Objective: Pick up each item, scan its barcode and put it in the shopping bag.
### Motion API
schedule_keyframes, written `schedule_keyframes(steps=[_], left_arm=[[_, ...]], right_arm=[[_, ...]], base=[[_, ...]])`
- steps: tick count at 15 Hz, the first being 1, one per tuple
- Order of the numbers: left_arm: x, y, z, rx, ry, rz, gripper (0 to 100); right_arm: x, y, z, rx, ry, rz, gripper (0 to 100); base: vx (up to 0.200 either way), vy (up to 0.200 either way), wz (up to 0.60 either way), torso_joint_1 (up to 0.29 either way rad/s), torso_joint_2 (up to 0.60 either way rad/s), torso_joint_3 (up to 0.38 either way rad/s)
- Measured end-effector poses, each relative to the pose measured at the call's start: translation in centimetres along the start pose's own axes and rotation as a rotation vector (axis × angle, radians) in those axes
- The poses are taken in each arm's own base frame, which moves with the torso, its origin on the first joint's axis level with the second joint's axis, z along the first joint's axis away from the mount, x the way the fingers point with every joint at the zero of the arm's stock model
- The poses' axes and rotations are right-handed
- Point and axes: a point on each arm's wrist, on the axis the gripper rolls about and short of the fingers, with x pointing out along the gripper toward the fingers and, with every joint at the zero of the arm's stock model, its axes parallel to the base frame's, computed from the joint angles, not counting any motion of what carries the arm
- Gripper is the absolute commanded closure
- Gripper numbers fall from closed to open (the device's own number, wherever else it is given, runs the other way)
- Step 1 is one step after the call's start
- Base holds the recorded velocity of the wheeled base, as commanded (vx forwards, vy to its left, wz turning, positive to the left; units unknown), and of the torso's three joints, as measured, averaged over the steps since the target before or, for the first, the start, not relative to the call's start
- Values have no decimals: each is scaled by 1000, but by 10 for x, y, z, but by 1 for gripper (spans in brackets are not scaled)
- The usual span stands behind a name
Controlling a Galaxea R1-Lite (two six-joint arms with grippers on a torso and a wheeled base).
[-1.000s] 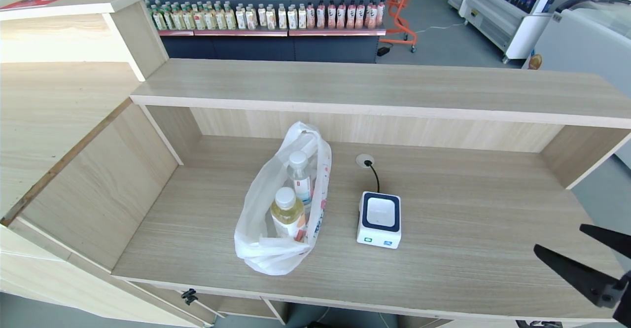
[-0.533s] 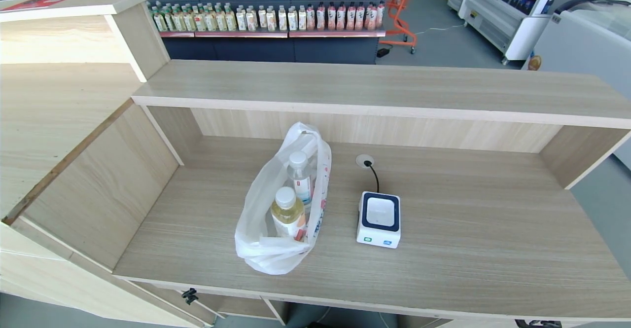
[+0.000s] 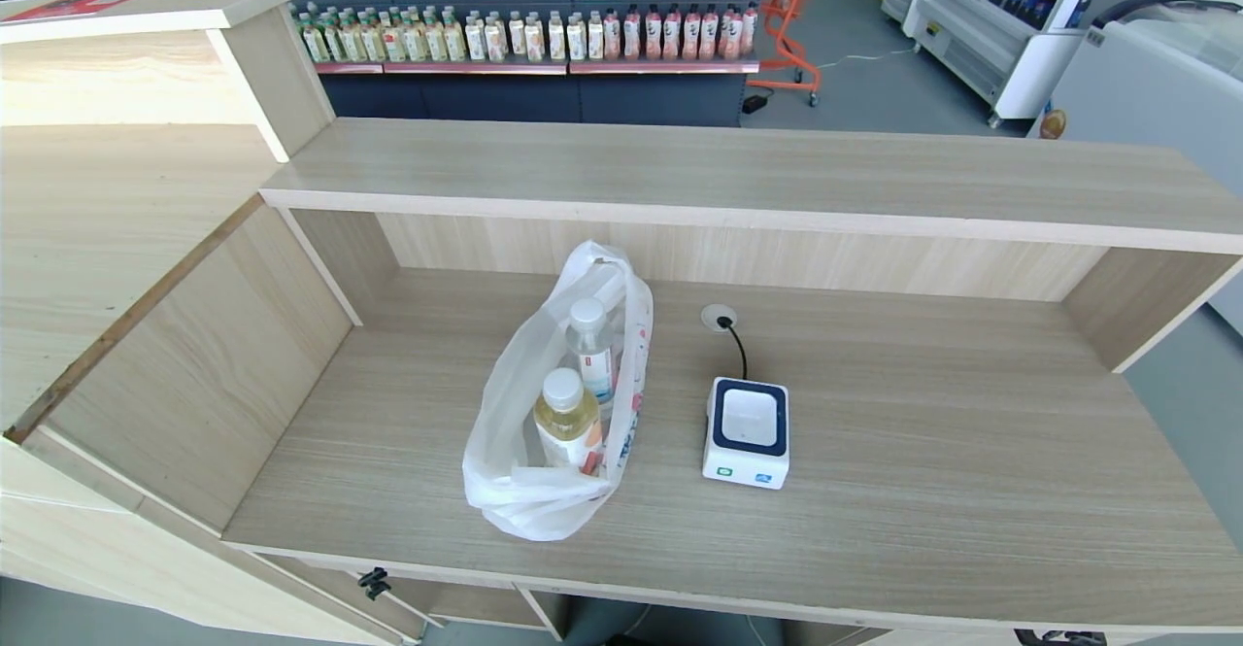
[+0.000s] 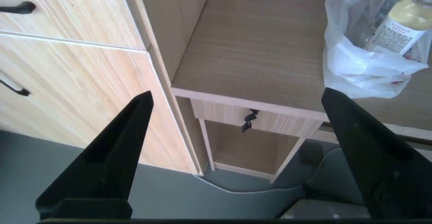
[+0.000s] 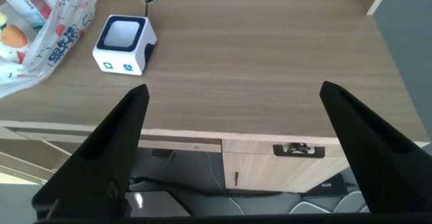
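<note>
R gripper [image 5: 233, 88] pulled back — away frm counter [image 5: 270, 62].

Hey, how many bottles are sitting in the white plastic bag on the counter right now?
2. A white-capped bottle of yellow drink stands at the near side of the translucent white plastic shopping bag; a clear white-capped bottle stands just behind it. The plastic may hide others.

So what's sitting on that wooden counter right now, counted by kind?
Bottles: 2, a yellow-drink bottle and a clear bottle, both inside the bag
Shopping bag: 1
Scanner: 1
Total: 4
</note>
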Motion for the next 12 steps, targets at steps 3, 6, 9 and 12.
schedule_keyframes(steps=[3,6,9,12], left_arm=[[0,0,0,0,0,0,0],[0,0,0,0,0,0,0],[0,0,0,-1,0,0,0],[0,0,0,-1,0,0,0]], right_arm=[[0,0,0,3,-2,0,0],[0,0,0,5,-2,0,0],[0,0,0,-1,-2,0,0],[0,0,0,-2,-2,0,0]], base=[[0,0,0,0,0,0],[0,0,0,0,0,0],[-67,-67,0,1,2,1],[-200,-200,0,14,1,1]])
